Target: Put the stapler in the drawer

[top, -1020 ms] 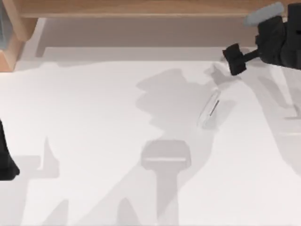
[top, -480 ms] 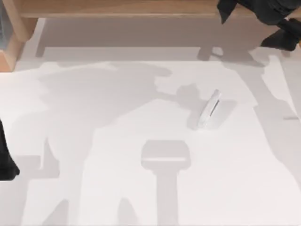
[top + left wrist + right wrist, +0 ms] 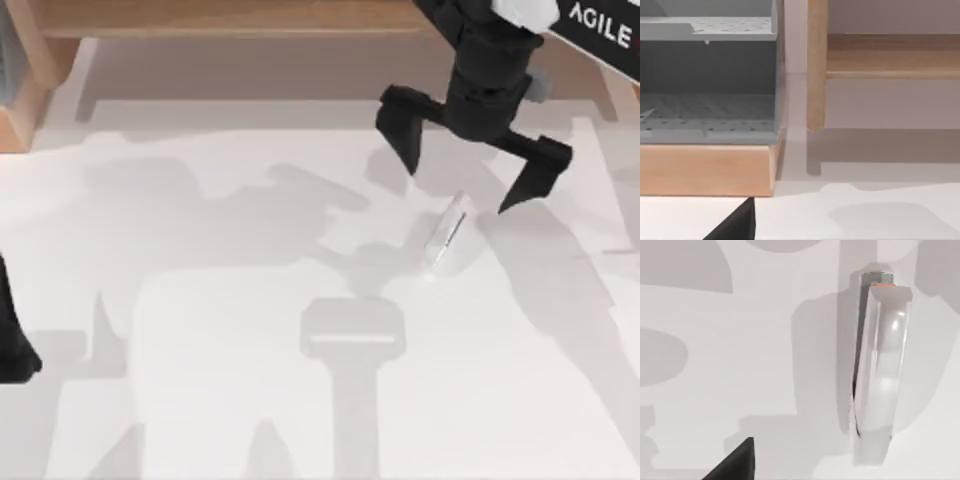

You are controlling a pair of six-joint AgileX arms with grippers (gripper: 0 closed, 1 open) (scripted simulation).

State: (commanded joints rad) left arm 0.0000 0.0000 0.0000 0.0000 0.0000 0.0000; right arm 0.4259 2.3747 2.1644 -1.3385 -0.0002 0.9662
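Observation:
The stapler [image 3: 446, 234], a slim white bar with a thin dark slit, lies on the white table right of centre; the right wrist view shows it close up [image 3: 880, 370]. My right gripper [image 3: 462, 178] hangs open just above its far end, one black finger on each side, touching nothing. The grey drawer unit [image 3: 710, 90] stands in a wooden frame at the table's far left, and its open grey compartments face the left wrist view. My left arm [image 3: 14, 340] is parked at the left edge.
A wooden shelf [image 3: 240, 18] runs along the back of the table. A wooden post [image 3: 816, 65] stands beside the drawer unit. White table [image 3: 200, 300] spreads around the stapler.
My right arm swung in from the back right corner and came down over the stapler with its fingers spread. The stapler has not moved.

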